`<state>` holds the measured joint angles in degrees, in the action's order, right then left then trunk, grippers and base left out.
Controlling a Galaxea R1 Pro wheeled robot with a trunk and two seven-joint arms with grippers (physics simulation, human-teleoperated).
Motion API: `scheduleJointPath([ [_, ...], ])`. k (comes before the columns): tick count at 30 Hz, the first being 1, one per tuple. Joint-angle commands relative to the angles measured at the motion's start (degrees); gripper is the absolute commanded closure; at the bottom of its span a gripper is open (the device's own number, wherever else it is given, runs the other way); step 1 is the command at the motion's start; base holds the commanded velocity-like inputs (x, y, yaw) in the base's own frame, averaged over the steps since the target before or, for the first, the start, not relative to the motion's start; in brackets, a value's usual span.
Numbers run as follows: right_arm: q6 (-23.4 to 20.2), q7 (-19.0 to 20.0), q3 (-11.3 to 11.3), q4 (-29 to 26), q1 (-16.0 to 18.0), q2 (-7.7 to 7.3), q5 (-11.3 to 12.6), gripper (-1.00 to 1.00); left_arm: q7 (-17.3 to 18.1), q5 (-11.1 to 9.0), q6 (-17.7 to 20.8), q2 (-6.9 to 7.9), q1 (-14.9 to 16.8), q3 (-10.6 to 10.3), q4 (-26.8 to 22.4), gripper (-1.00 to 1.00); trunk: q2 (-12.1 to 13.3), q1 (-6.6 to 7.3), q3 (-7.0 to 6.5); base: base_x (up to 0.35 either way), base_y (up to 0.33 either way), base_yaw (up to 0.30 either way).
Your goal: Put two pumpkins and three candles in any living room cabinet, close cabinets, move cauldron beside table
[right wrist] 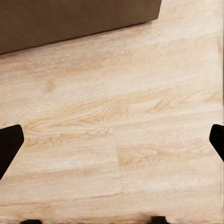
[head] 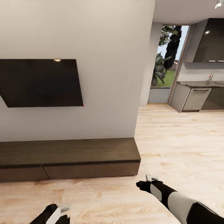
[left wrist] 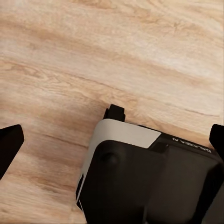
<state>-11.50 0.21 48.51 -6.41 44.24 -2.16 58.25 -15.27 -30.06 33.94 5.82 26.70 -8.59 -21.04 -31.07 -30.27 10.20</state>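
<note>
Both end effectors hung low over the wood floor (head: 174, 140), released and holding nothing. Left end effector (head: 63, 209) sat at the head view's lower edge; its wrist view showed spread fingertips (left wrist: 9, 147) with the robot's base (left wrist: 149, 177) below. Right end effector (head: 151, 178) hovered near the cabinet's (head: 68, 157) right end, fingertips (right wrist: 10, 144) wide apart. Cabinet stood against the wall under a TV (head: 40, 82), both drawer fronts flush.

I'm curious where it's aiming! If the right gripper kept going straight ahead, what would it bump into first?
Probably the wooden floor. The right gripper has open jaws and points down at bare planks. The cabinet lies farther on, but depth is hard to judge.
</note>
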Motion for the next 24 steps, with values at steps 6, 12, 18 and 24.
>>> scheduleJointPath([
  [6,0.8,-0.3,0.2,0.1,-3.1,-0.04,-0.4,-1.00,-0.4,-0.5,-2.4,-1.42,-0.1,-2.0,3.3,-1.00,2.3,1.30,-0.99,0.000,0.000,0.000],
  [12,4.4,-0.5,0.2,1.1,-6.9,-0.04,-0.4,-1.00,-0.4,-0.6,-8.0,-3.11,-0.2,-3.7,9.9,-1.00,4.7,2.62,-2.06,0.000,0.000,0.000],
  [18,4.9,-0.5,0.2,1.9,-11.0,-0.04,-0.4,-1.00,-0.3,-0.6,-11.8,-3.84,-0.7,-3.9,14.6,-1.00,7.1,3.94,-3.14,0.000,0.000,0.000],
  [24,6.5,-0.6,0.2,3.7,-14.4,-0.02,-0.4,-1.00,-0.3,-0.7,-14.5,-3.96,-1.5,-4.0,17.1,-1.00,8.2,4.49,-3.59,0.000,0.000,0.000],
])
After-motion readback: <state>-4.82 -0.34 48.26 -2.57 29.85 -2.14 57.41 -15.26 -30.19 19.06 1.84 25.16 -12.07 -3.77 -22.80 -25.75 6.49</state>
